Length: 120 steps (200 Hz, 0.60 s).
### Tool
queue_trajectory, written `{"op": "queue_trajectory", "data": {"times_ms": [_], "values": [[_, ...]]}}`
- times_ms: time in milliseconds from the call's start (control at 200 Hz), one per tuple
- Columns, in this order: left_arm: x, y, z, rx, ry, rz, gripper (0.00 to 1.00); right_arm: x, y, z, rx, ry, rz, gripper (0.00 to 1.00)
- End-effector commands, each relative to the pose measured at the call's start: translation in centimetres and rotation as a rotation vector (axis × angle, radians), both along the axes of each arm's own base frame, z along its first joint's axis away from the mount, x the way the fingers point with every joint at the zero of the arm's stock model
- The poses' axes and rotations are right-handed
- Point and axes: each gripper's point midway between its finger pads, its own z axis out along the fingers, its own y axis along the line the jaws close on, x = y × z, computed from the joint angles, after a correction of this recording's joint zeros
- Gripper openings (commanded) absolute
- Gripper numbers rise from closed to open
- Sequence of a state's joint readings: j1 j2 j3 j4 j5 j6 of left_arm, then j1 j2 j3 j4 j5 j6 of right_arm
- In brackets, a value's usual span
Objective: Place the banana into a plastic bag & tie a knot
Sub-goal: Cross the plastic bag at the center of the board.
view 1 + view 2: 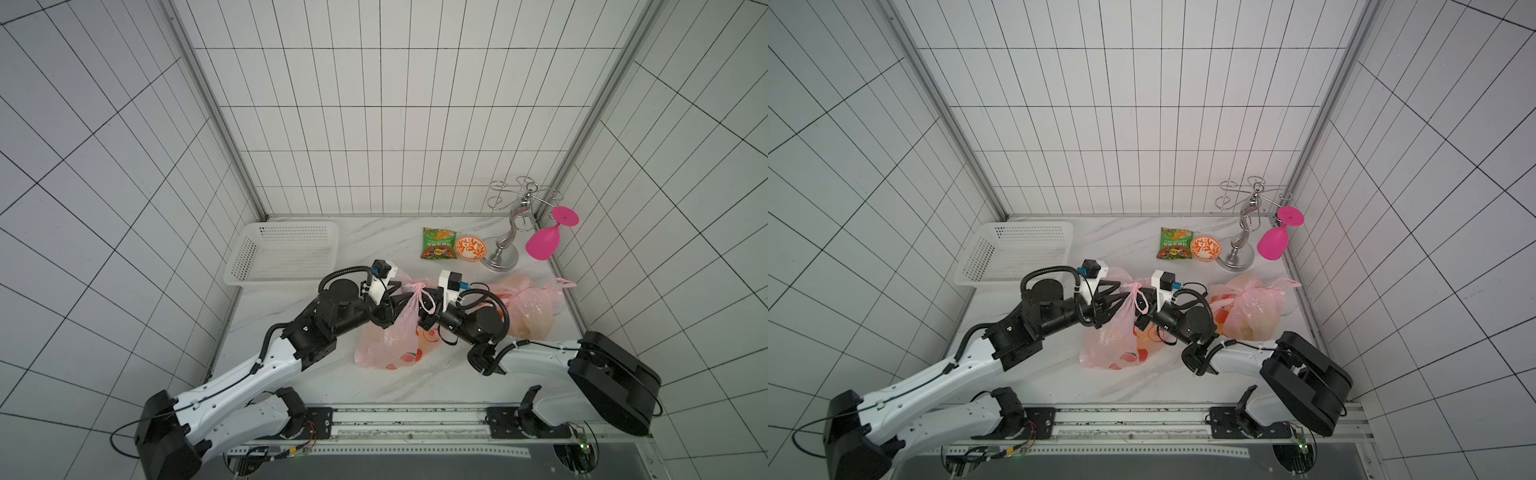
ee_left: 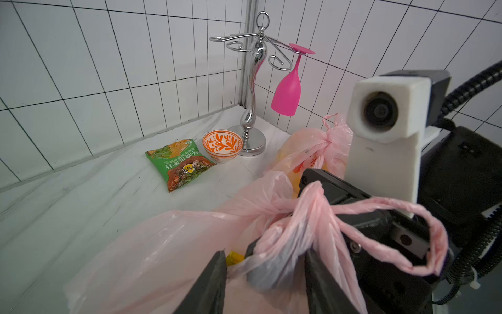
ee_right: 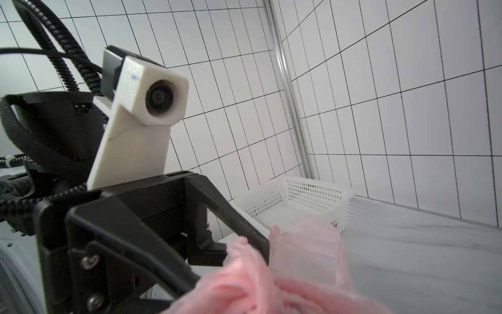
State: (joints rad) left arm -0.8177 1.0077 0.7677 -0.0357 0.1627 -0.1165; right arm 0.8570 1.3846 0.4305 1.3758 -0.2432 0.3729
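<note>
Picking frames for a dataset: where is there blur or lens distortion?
In both top views, even light, all sharp. Left wrist view: tile lines bow, the pink bag close up soft, snack packet sharp. Right wrist view: bag blurred in front, white basket crisp.

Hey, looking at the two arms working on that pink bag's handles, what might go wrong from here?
1. The right gripper is shut on a thin handle of the pink bag; a hard pull may tear it or let it slip.
2. The handle's loop hangs against that gripper's body, so it might snag on retreat.
3. The right arm's elbow sits by the tied bag and could shove it.
</note>
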Motion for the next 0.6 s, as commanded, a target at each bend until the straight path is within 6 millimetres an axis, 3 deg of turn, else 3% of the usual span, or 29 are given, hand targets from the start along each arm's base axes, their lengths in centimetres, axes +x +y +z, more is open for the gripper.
{"op": "queue_trajectory", "data": {"times_ms": [0,130,390,595], "values": [[0.3,-0.4,1.0,0.014,-0.045,-0.006,0.48,-1.8,-0.3,2.7,0.047,-0.096,0.053,0.0],[0.3,-0.7,0.9,0.002,-0.032,-0.012,0.45,-2.2,-0.1,2.6,0.032,-0.107,0.072,0.0],[-2.3,-1.2,0.4,0.015,-0.024,0.022,0.21,-0.1,-2.3,2.2,0.04,-0.066,-0.103,0.0],[-3.2,-1.7,-0.8,-0.004,0.041,-0.02,0.11,-0.1,-2.0,2.8,0.038,-0.083,-0.095,0.0]]}}
